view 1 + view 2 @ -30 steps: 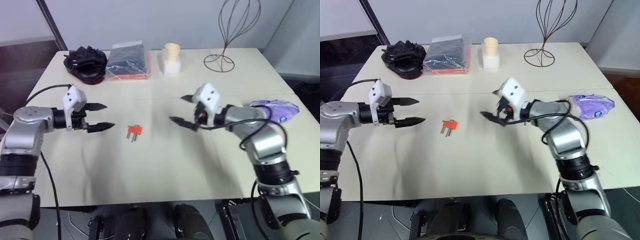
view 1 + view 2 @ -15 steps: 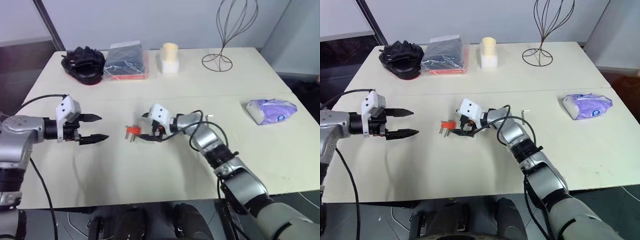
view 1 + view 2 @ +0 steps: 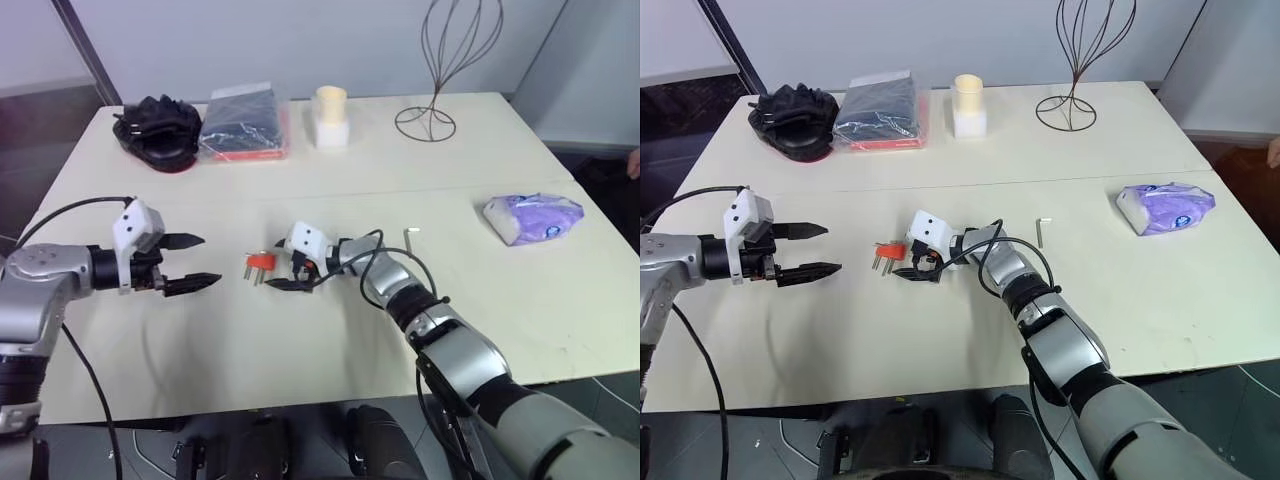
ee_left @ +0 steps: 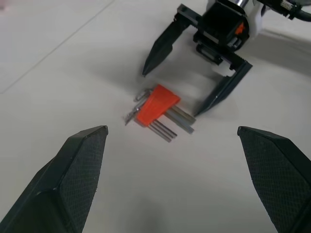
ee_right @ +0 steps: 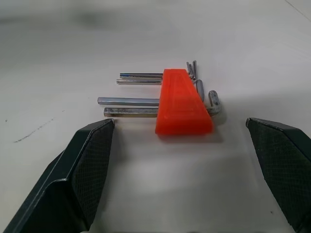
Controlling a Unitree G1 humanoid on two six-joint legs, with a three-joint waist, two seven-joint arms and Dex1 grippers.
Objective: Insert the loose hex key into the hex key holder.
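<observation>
red-orange hex key holder (image 3: 262,262) lies before the right gripper (image 3: 284,270), fingers spread, left gripper (image 3: 190,262) likewise.

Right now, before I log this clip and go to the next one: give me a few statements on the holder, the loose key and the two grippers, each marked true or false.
1. The right gripper has its fingers open, one on each side of the holder. True.
2. The loose key sits in the holder. False: it lies alone on the table, between the holder and the purple packet.
3. The left gripper is shut on the holder. False: it is open and holds nothing, apart from the holder.
4. The holder lies flat on the table, with grey keys sticking out of it. True.
5. The right gripper has lifted the holder. False: the holder rests on the table.
</observation>
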